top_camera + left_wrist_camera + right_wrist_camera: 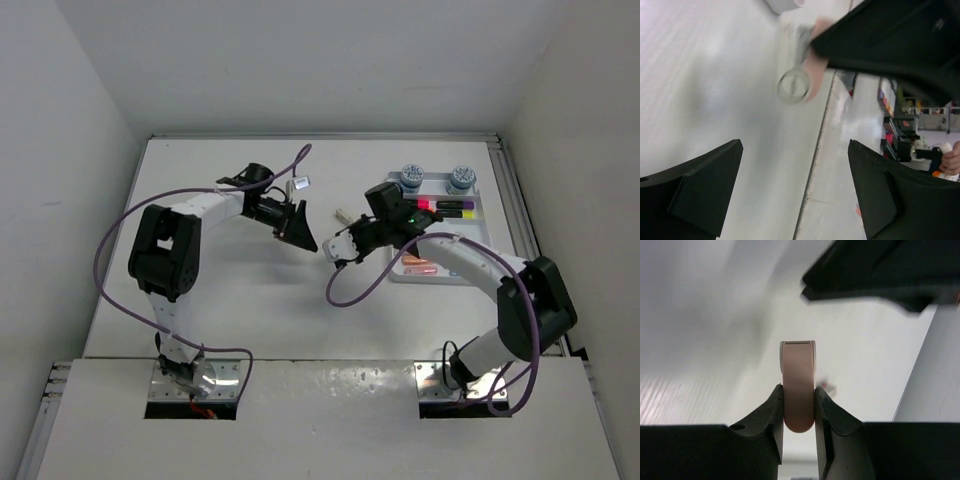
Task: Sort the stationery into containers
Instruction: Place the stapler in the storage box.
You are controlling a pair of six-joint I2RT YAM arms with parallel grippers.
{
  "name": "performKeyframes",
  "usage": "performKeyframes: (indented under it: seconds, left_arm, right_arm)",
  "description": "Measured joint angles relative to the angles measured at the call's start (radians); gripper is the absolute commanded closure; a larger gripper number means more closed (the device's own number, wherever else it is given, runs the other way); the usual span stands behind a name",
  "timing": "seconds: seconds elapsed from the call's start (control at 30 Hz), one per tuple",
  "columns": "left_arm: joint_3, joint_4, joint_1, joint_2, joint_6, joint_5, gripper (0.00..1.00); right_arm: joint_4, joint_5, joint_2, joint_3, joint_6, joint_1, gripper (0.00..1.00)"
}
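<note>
— White tabletop (250, 300), walled on three sides: where does the sorting stand?
— Well along, by the look. Markers (445, 207), two pots (411, 178) and orange stubs (418, 267) lie in the tray (465, 235).
— And the right gripper (798, 389)?
— Clamped on a peach stub (798, 365), upright between its pads; the tray sits behind its fingers.
— The left gripper (795, 145)?
— Spread wide, nothing between the fingers. One small pale piece (300, 183) lies beyond them, unsorted.

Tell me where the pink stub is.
The pink stub is clamped in the right pincer, mid-table in the top view, just left of the white tray, facing the left pincer.
</note>
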Motion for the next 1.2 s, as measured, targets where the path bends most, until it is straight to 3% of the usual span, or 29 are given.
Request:
performKeyframes:
  seconds: [0.2, 0.33, 0.63, 0.87, 1.2]
  left_arm:
    - [0.026, -0.006, 0.106, -0.014, 0.002, -0.102, 0.04]
    - [0.041, -0.033, 0.159, -0.031, 0.035, -0.132, 0.03]
    - [0.05, -0.077, 0.151, -0.032, 0.121, -0.126, 0.0]
    - [0.05, -0.076, 0.145, -0.032, 0.126, -0.126, 0.0]
    - [0.096, -0.08, 0.142, -0.011, 0.13, -0.092, 0.0]
  right_arm:
    - [-0.198, 0.022, -0.101, 0.044, -0.011, -0.173, 1.0]
    - [-0.335, 0.03, -0.132, 0.087, -0.079, -0.362, 1.0]
    - [-0.479, 0.055, 0.047, 0.158, -0.258, -0.744, 1.0]
    - [-0.473, 0.067, 0.212, 0.249, -0.26, -0.816, 1.0]
    - [-0.467, 0.07, 0.315, 0.277, -0.178, -0.848, 1.0]
